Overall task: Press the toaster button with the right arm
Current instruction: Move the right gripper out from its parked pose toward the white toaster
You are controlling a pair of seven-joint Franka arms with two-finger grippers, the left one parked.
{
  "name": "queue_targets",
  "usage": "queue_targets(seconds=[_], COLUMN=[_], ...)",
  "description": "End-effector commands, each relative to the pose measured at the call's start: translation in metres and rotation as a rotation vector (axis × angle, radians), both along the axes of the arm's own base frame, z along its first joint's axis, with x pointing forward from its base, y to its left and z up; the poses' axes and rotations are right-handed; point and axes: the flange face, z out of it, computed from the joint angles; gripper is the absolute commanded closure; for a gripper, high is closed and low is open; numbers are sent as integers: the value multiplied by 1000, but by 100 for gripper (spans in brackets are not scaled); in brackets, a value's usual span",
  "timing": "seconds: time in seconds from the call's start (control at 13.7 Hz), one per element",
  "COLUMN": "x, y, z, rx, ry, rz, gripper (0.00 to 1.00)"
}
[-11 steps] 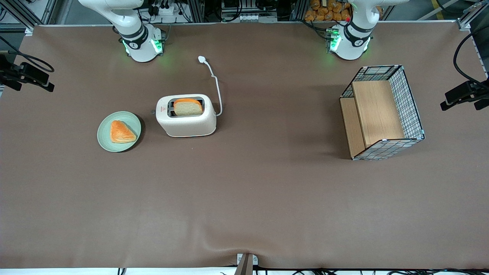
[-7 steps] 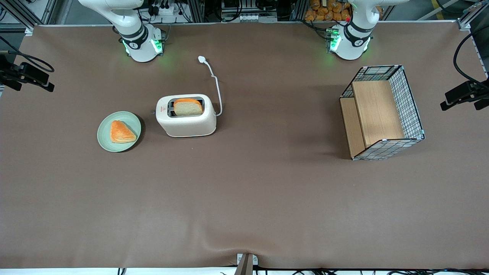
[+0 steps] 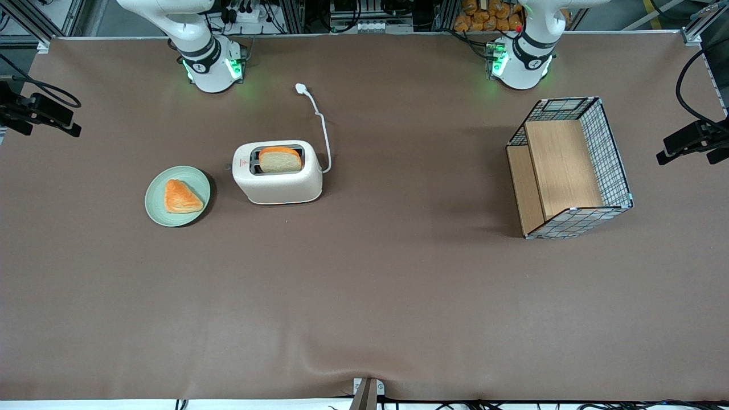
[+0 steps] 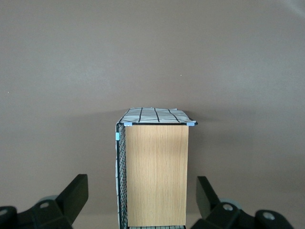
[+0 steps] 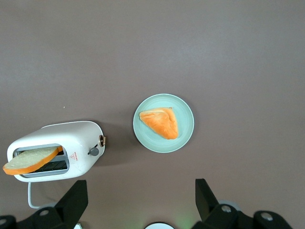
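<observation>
While my gripper hangs high with fingers spread wide, the press has not begun.

From the front, I judge a slip off the small grey toaster button could shove the smooth cream toaster away from the green plate beside it. From my wrist, the knob juts from the rounded narrow end, facing the pastry.

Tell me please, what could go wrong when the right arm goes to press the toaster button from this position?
1. The toaster button is small and sits on the toaster's narrow end, facing the green plate. A slightly wrong approach may hit the plate or the pastry instead.
2. The toaster stands free on the table, so a sideways push might slide it rather than press the button.
3. The gripper is high above both, fingers open; one finger could miss the button.
</observation>
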Motion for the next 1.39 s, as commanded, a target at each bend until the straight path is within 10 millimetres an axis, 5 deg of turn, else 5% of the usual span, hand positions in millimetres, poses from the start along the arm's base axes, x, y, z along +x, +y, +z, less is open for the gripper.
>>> queue_targets(seconds=[0.0,0.73,1.17,1.32], x=[-4,-3,24,35], y=[-1,3,23,47], z=[3,-19,-128,-160], rx=[14,33,267,329], ry=[3,96,333,396], rz=[-8,3,-15,4], gripper=[0,0,0,0])
